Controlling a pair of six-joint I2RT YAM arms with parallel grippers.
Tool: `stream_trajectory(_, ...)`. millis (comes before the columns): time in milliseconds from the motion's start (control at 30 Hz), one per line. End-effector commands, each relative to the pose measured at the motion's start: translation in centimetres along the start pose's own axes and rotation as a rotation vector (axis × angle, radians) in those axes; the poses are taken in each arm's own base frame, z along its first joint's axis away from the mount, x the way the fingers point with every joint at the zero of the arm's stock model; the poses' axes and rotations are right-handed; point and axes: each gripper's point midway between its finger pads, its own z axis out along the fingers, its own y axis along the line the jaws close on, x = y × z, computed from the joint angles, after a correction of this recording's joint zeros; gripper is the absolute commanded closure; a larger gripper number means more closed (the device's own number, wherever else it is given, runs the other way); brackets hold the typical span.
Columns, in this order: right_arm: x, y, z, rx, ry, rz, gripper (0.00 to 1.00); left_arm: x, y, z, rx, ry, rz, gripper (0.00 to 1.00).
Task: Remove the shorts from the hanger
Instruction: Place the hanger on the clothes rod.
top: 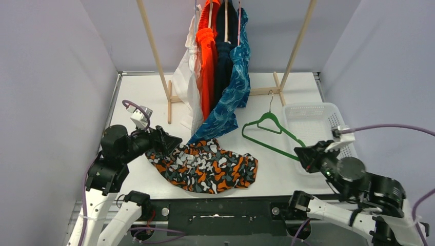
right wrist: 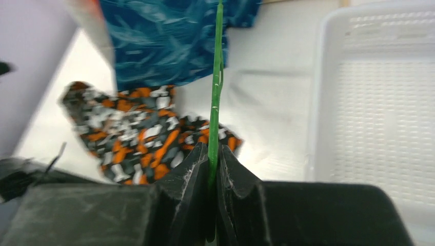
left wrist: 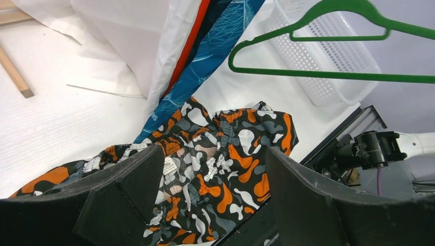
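I've got the R gripper clamped tight on one end of the bare green hanger, just beside the white basket. The L gripper sits at the left edge of the camo shorts, jaws wide apart w/ nothing between them; can't tell if it touches the fabric. The camo pr lies crumpled on the table near the front edge, off the hanger. The other 4 prs hang bunched on the wooden rack at the back: white shorts, orange shorts, navy shorts and blue leaf-print shorts. The blue hem reaches down to the camo pr.
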Motion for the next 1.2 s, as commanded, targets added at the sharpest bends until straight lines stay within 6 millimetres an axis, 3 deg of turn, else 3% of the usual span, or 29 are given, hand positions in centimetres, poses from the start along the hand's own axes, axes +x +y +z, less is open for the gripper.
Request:
stream_trajectory(0, -2.9, -2.5, 2.8, 0.254, -0.157, -0.132, 1.0, -2.0, -0.2, -0.3, -0.009, -0.075, 0.054, 0.28)
stream_trajectory(233, -6.0, -1.2, 3.6, 0.223, -0.321, -0.189, 1.0, -2.0, 0.8, -0.3, -0.066, -0.081, 0.035, 0.28)
stream_trajectory(467, -6.9, 0.0, 4.9, 0.202, -0.393, -0.239, 1.0, -1.1, 3.0, 1.2, -0.131, -0.104, -0.048, 0.28)
stream_trajectory(733, -9.3, 1.9, 6.2, 0.191, -0.566, -0.295, 1.0, -1.3, 5.0, 0.7, -0.225, -0.174, -0.011, 0.28)
stream_trajectory(933, -11.3, 3.4, 5.8, 0.142, -0.704, -0.353, 1.0, -0.6, 7.0, 0.0, -0.31, -0.237, -0.002, 0.26)
stream_trajectory(1033, -12.0, 4.2, 6.3, 0.157, -0.735, -0.415, 1.0, 1.3, 8.6, 0.8, -0.326, -0.249, 0.008, 0.25)
stream_trajectory(1167, -13.2, 5.3, 7.0, 0.193, -0.777, -0.479, 1.0, 1.2, 9.4, 0.4, -0.372, -0.262, 0.03, 0.23)
